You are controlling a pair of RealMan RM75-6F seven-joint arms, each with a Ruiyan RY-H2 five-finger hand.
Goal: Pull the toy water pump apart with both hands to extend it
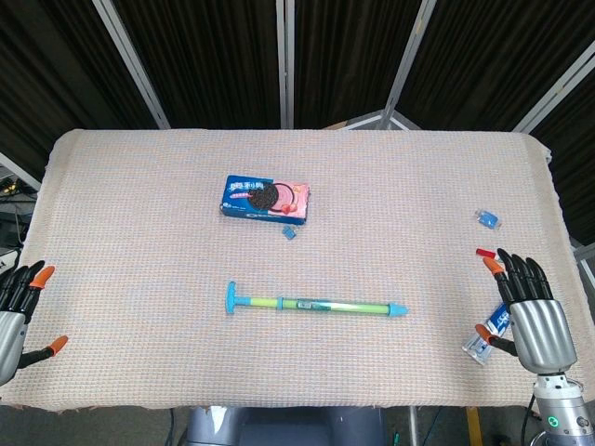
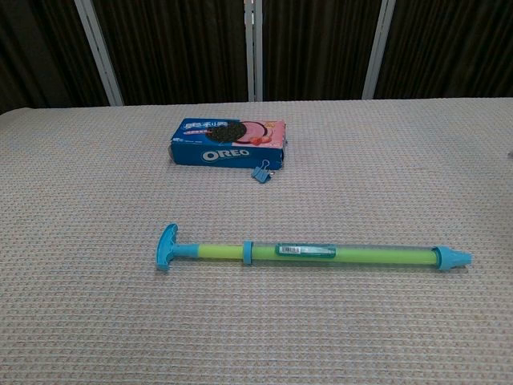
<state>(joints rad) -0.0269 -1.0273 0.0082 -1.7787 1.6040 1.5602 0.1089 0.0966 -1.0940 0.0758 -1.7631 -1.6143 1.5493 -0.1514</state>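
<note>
The toy water pump (image 1: 316,304) (image 2: 313,253) lies flat across the middle of the table, a green tube with a blue T-handle at its left end and a blue nozzle at its right end. My left hand (image 1: 17,321) hovers at the table's left front corner, fingers spread, holding nothing. At the right front corner my right hand (image 1: 532,316) is also spread and empty. Both hands are far from the pump. The chest view shows neither hand.
A blue Oreo box (image 1: 265,198) (image 2: 229,142) lies behind the pump, with a small blue binder clip (image 1: 290,233) (image 2: 261,172) at its front right corner. Near my right hand are a small packet (image 1: 490,331), a red piece (image 1: 482,252) and a blue clip (image 1: 487,219).
</note>
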